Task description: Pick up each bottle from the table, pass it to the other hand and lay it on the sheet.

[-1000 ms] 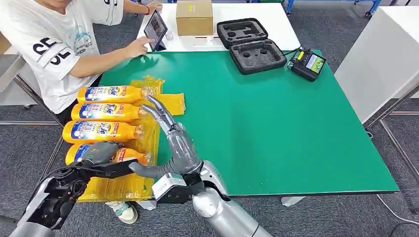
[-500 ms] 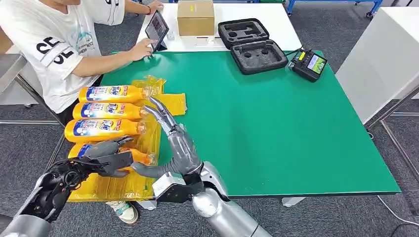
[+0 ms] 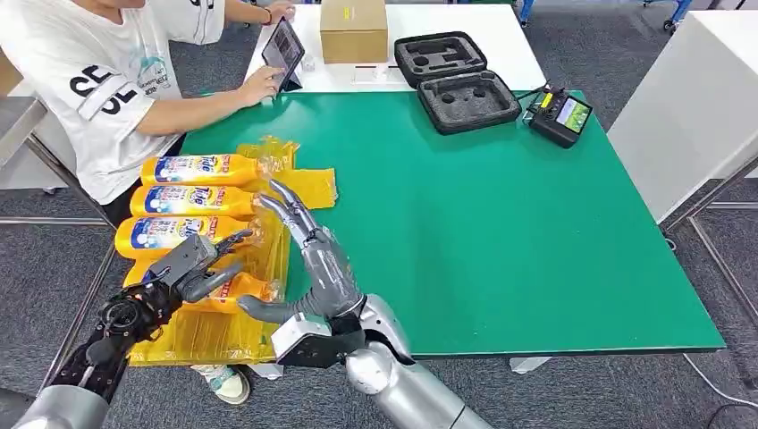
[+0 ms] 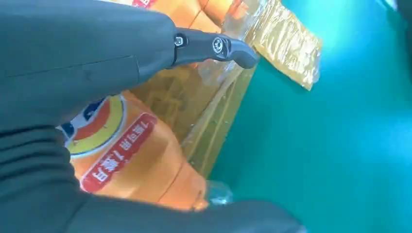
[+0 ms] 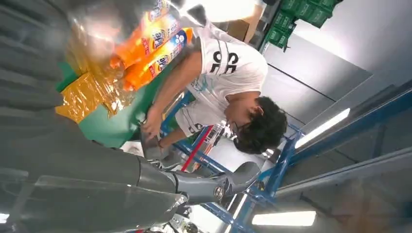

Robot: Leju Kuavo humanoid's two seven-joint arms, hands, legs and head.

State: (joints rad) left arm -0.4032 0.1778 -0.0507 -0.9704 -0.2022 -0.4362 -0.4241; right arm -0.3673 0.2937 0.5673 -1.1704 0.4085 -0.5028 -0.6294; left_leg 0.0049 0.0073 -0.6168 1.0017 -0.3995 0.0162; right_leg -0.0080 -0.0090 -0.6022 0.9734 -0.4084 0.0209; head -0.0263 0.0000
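Head view first: the green counter (image 3: 501,214) carries a crinkled yellow sheet (image 3: 214,331) along the robot's left edge, and four orange bottles lie side by side on it, caps toward the middle of the counter. From far to near they are the farthest bottle (image 3: 198,169), the second bottle (image 3: 192,200), the third bottle (image 3: 170,232) and the nearest bottle (image 3: 234,288). No bottle lies on the bare green, so the laying-down looks nearly or wholly finished. What seems left is drawing the left hand away from the nearest bottle. The left hand (image 3: 189,268) is over it with fingers spread; it does not grip it, but whether it touches it, I cannot tell. The right hand (image 3: 308,255) holds nothing, fingers extended and apart, reaching toward the bottle caps.
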